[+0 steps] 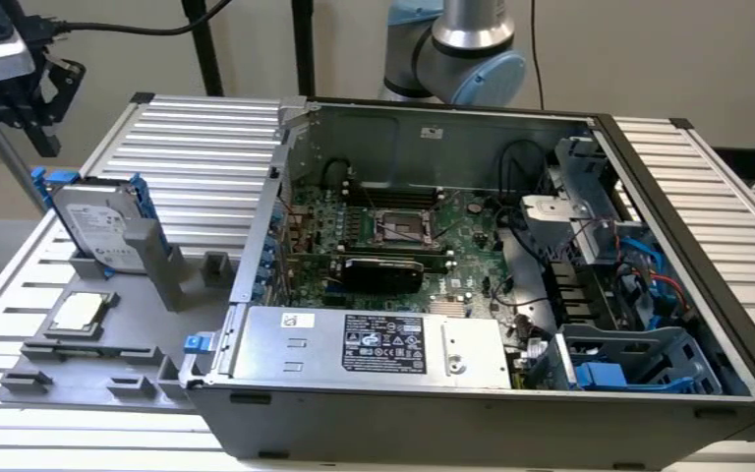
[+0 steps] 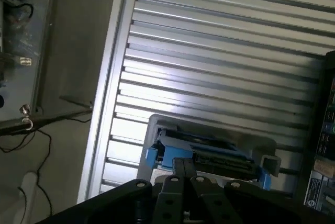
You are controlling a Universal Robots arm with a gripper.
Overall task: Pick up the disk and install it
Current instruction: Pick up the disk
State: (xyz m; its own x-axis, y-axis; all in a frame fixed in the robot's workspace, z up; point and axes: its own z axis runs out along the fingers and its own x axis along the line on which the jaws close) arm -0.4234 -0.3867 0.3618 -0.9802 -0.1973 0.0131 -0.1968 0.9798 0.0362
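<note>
The disk (image 1: 95, 224) stands on edge in a grey holder (image 1: 157, 258) at the exterior view's left, beside the open computer case (image 1: 483, 423). It is a silver-grey drive with a white label and blue rails. My gripper (image 1: 30, 123) hangs in the air above and slightly behind it, apart from it. In the wrist view the disk (image 2: 204, 150) appears edge-on, its blue rails showing, just beyond the gripper (image 2: 184, 165). The black fingertips (image 2: 178, 167) meet with nothing between them.
A small square silver chip (image 1: 79, 313) lies on the grey fixture plate (image 1: 89, 379) in front of the disk. Inside the case are the motherboard (image 1: 391, 231), a silver power supply (image 1: 377, 344) and blue drive bays (image 1: 633, 359). The ribbed aluminium table (image 1: 207, 138) surrounds everything.
</note>
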